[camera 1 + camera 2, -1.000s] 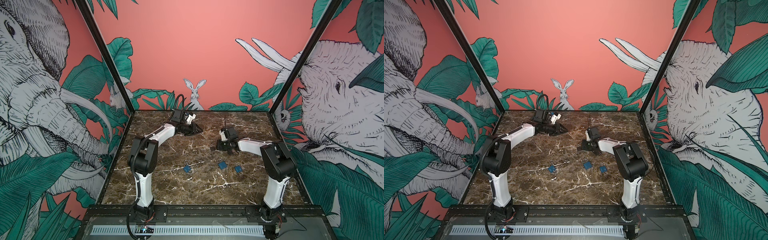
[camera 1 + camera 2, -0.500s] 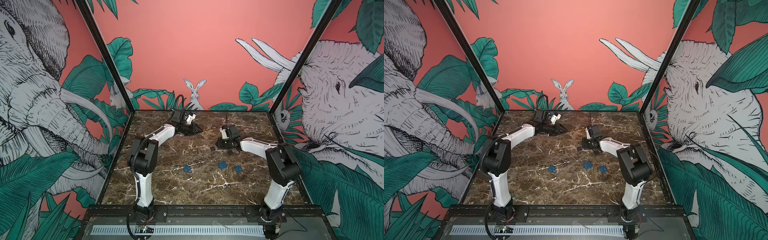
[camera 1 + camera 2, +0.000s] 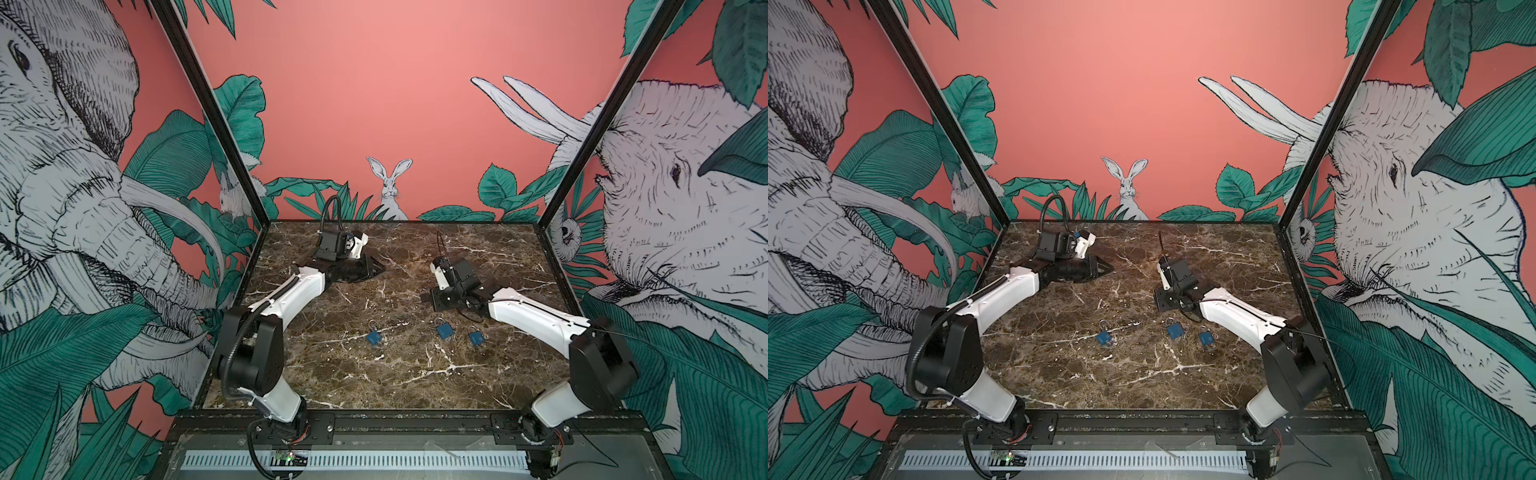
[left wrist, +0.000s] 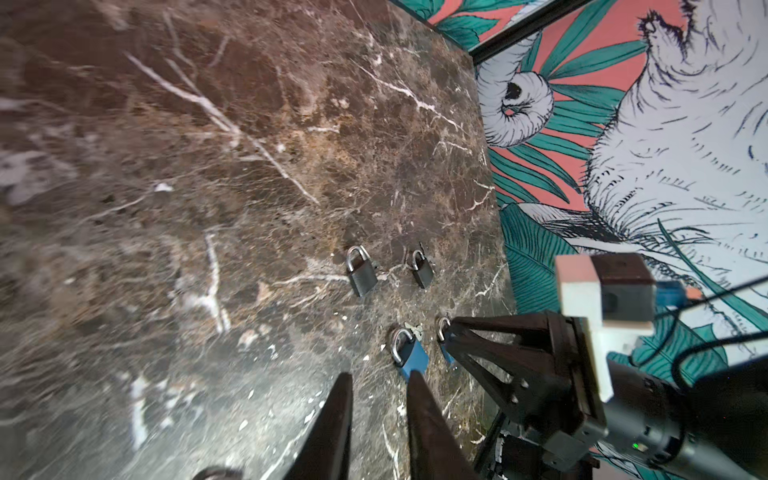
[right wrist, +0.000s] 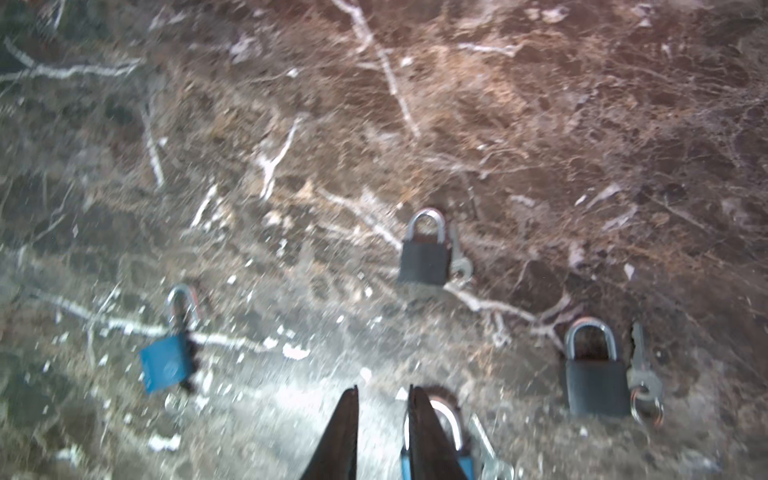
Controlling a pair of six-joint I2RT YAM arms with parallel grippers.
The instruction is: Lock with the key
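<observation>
marble top (image 3: 374, 386), polished, bare along the near edge. next back, in both top views: three blue padlocks (image 3: 444, 331) (image 3: 1175, 331) lying flat in a loose row. right gripper (image 5: 383, 390) hangs over the table just behind that row, fingers slightly parted, nothing between them. in its wrist view one finger overlaps a blue padlock (image 5: 465, 465), with the key (image 5: 486, 449) flat on the marble just beside it. ahead of it in that view: two dark grey padlocks (image 5: 424, 259), each with a key alongside, and a lone blue padlock (image 5: 166, 365). farthest back is the left gripper (image 4: 380, 376), raised toward the rear wall, fingers a narrow gap apart, empty.

handling, my read: the key is thin stiff metal lying flush on a slick surface, so hard to get under. pinch the bow by its edges, leave the blade free. the padlock is small, dense and rigid, and will likely skate on marble. clamp the body across its flat faces, keeping the keyway end and shackle clear.

can't make out:
- the dark grey padlocks in the top views, dark on dark
- the keyways, not visible anywhere
- whether the shackles are seated or popped
- much in the right wrist view: it's blurred, and the frame edge cuts off the padlock under the finger
- whether that finger touches it
</observation>
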